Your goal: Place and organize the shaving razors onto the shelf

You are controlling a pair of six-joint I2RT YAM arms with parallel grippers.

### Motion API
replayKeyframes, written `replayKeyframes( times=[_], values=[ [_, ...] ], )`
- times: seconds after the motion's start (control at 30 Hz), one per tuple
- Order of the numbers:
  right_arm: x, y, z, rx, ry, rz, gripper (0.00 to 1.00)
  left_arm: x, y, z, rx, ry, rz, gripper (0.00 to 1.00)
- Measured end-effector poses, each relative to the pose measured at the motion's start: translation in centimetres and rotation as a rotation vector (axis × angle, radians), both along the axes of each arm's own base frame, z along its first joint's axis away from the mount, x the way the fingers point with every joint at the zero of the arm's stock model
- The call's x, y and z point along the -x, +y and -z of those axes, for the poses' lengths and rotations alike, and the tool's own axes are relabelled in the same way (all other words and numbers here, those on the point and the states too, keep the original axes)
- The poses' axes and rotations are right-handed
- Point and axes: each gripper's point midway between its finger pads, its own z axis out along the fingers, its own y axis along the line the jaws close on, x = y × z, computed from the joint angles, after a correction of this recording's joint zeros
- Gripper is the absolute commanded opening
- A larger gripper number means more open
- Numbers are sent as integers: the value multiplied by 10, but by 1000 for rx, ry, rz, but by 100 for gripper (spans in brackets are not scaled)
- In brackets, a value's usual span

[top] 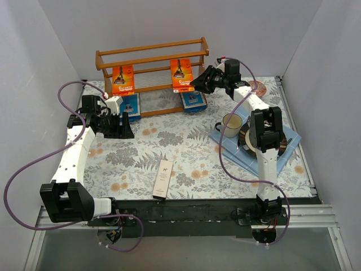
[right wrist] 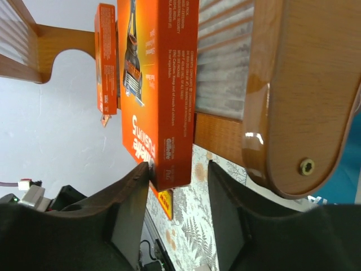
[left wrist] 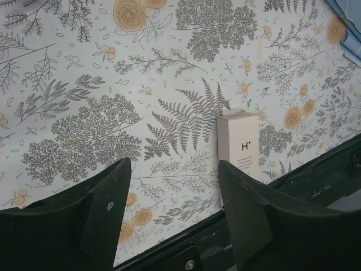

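We see a floral table cover [top: 186,147] filling the top view, with the wooden shelf [top: 151,56] at upper centre. On its ribbed upper board stand two orange packs, upright: the left orange pack [top: 123,80] and the right orange pack [top: 181,75]. Below each one, at the lower level, is a blue card [top: 131,105] [top: 194,100].

A blue cloth [top: 231,148] lies at right, carrying a mug [top: 230,123].

The right claw [right wrist: 177,166] is spread around the right orange pack's lower corner. One finger [right wrist: 132,197] touches it and the other stands just clear. White letters on the pack appear to read "Fusion5"; the small print is illegible.

The left claw [left wrist: 172,169] hangs spread and empty at left.

The slim white box [left wrist: 239,148], marked "H", lies flat at lower centre near the table's front edge.
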Motion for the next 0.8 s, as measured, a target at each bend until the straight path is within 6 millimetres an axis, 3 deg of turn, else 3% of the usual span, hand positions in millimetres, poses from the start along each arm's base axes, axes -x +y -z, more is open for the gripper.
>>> replayKeyframes(
  times=[0.3, 0.63, 0.8],
  values=[
    [14, -1, 3, -6, 8, -31, 61, 2, -3, 3, 19, -5, -4, 62],
    [31, -8, -22, 2, -52, -58, 62, 1, -8, -2, 67, -52, -17, 62],
    [33, -6, -21, 3, -50, -65, 62, 7, -2, -2, 76, -55, -45, 62]
  ],
)
